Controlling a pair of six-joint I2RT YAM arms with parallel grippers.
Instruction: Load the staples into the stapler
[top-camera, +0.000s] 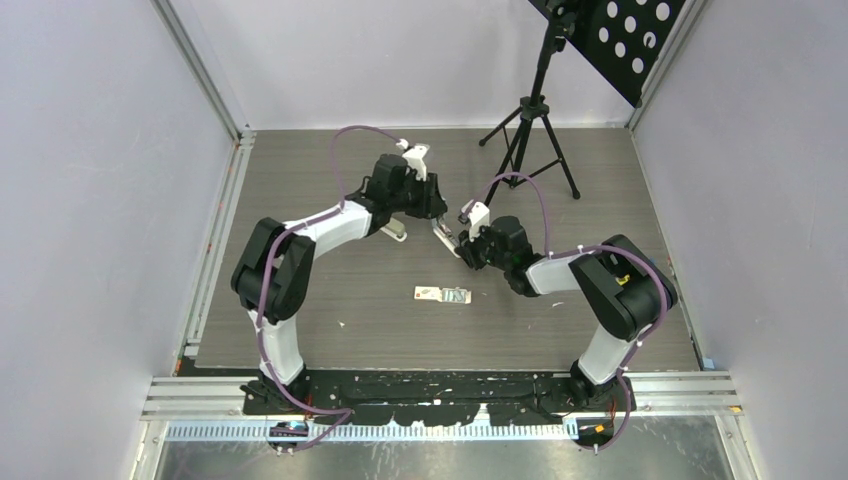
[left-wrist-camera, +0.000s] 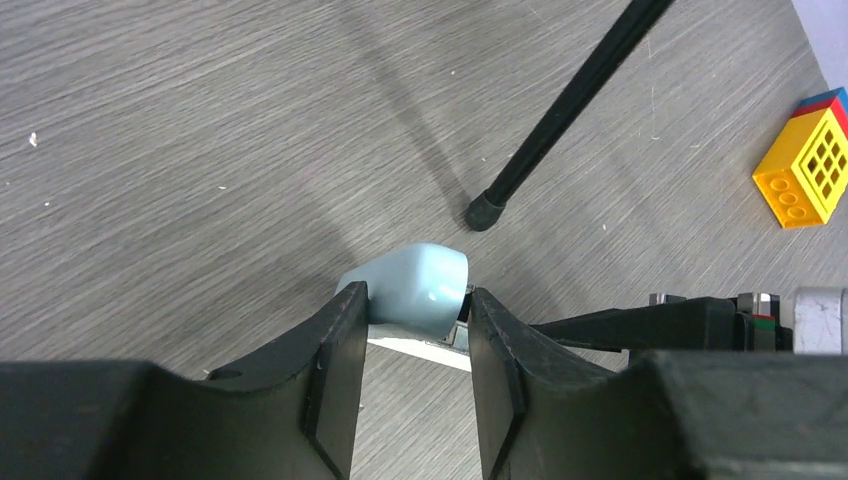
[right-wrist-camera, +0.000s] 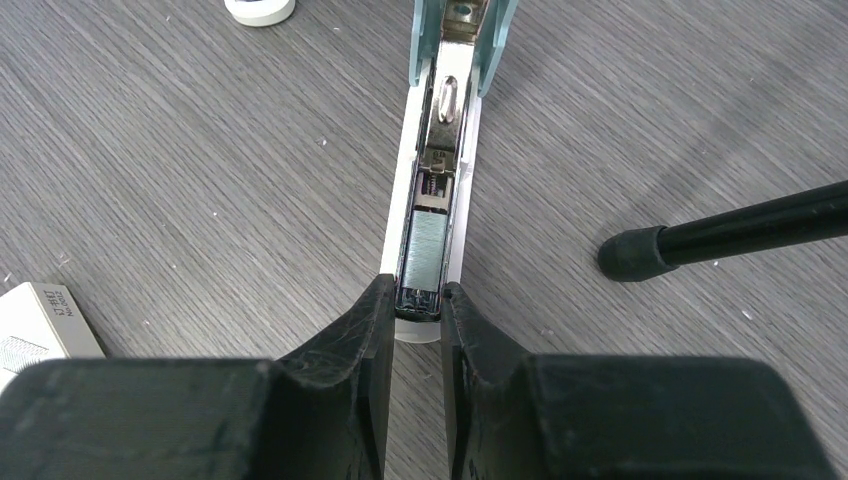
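Right, the pale blue plastic stapler (right-wrist-camera: 440, 150) lies on the grey wood-grain tabletop (right-wrist-camera: 180, 170) with its top opened, and there is an arm on each end. The left gripper (left-wrist-camera: 417, 300) has its black ribbed fingers clamped on a smooth, rounded pale blue end of the stapler. I'd judge that is the lid's end, held back so the channel is exposed and the body can't skid on the slick surface. At the opposite end the right gripper (right-wrist-camera: 417, 292) has its fingers drawn close together, pressed to either side of the dark front tip of the narrow metal channel, which keeps the magazine square and steady. And there's the prize: a silvery-grey staple strip (right-wrist-camera: 427, 245), finely ridged, sits inside that channel at the stapler's front end, just behind the right fingertips. So the loading looks as good as done to me, with the lid not yet closed. The small flat white cardboard staple box (right-wrist-camera: 40, 318) lies apart from the stapler, off its front end toward the arm bases. A black rubber-capped tripod foot (right-wrist-camera: 630, 252) stands near the stapler's other side, something to mind on any retreat.
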